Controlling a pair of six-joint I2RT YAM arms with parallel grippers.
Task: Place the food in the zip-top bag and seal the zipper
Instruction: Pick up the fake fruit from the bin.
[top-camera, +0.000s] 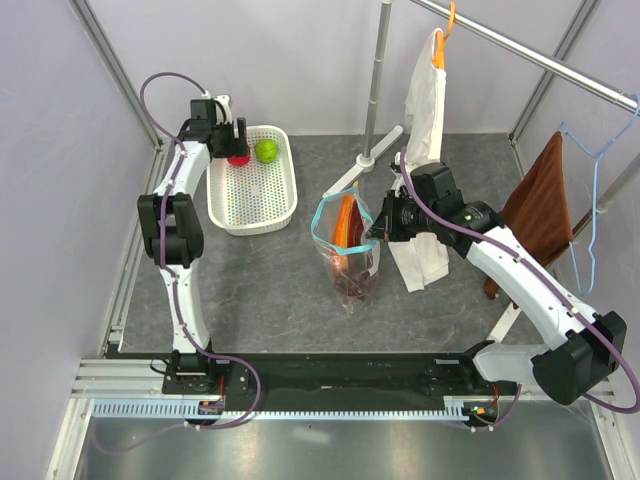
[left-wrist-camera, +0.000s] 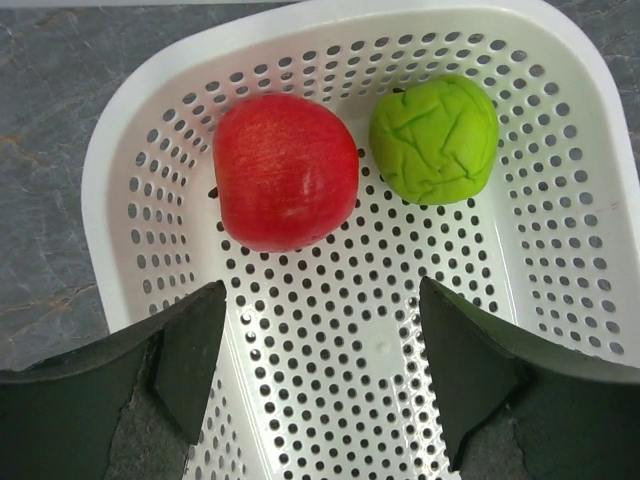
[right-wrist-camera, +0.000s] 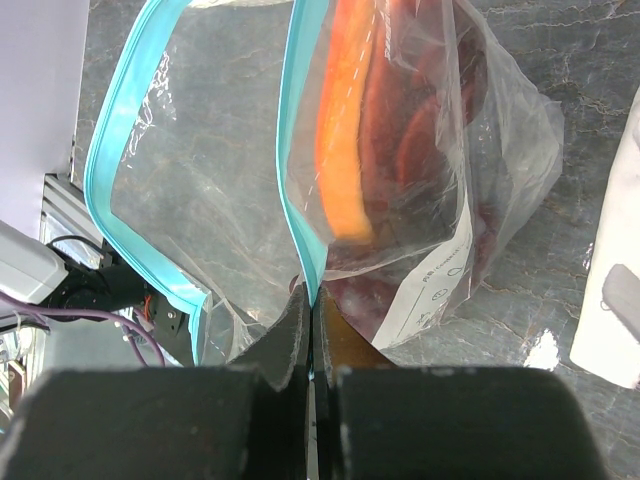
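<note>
The clear zip-top bag (top-camera: 347, 255) stands mid-table with its mouth open. Its teal zipper (right-wrist-camera: 122, 160) rims the mouth. Inside are the orange-and-maroon papaya slice (right-wrist-camera: 352, 140) and dark purple fruit (top-camera: 355, 285). My right gripper (right-wrist-camera: 314, 300) is shut on the bag's teal zipper edge and holds it up. A red apple (left-wrist-camera: 286, 171) and a green round fruit (left-wrist-camera: 435, 138) lie in the white perforated basket (left-wrist-camera: 560, 250). My left gripper (left-wrist-camera: 320, 375) is open above the basket, just short of the apple. The small dark ball is not visible.
The basket (top-camera: 255, 205) sits at the back left. A white cloth (top-camera: 425, 110) and a brown cloth (top-camera: 540, 205) hang from a rack (top-camera: 520, 50) at the right. A metal pole (top-camera: 377, 75) stands behind the bag.
</note>
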